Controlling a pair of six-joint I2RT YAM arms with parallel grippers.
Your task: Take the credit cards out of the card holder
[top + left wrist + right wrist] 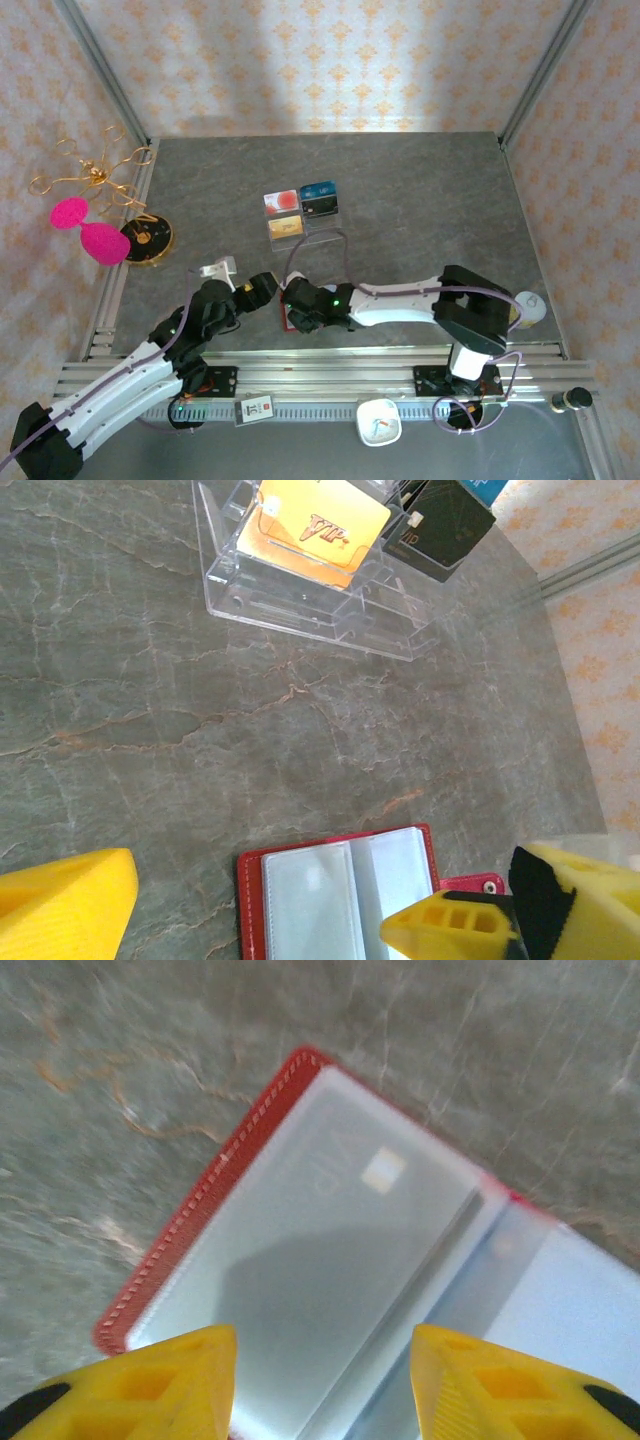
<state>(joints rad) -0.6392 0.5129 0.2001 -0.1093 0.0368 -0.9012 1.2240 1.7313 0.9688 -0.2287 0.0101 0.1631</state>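
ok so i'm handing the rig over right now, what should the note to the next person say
Left gripper: open, empty, beside the card holder.
Right gripper: open, empty, directly over the holder's pale sleeves.
Card holder: lies open on the table, near the arm bases, in front of the acrylic stand.
Done: a gold credit card sits in the stand, next to a black card.
Left: a small pale square shows through one sleeve, possibly a card inside. Check the sleeves and pull out whatever remains.
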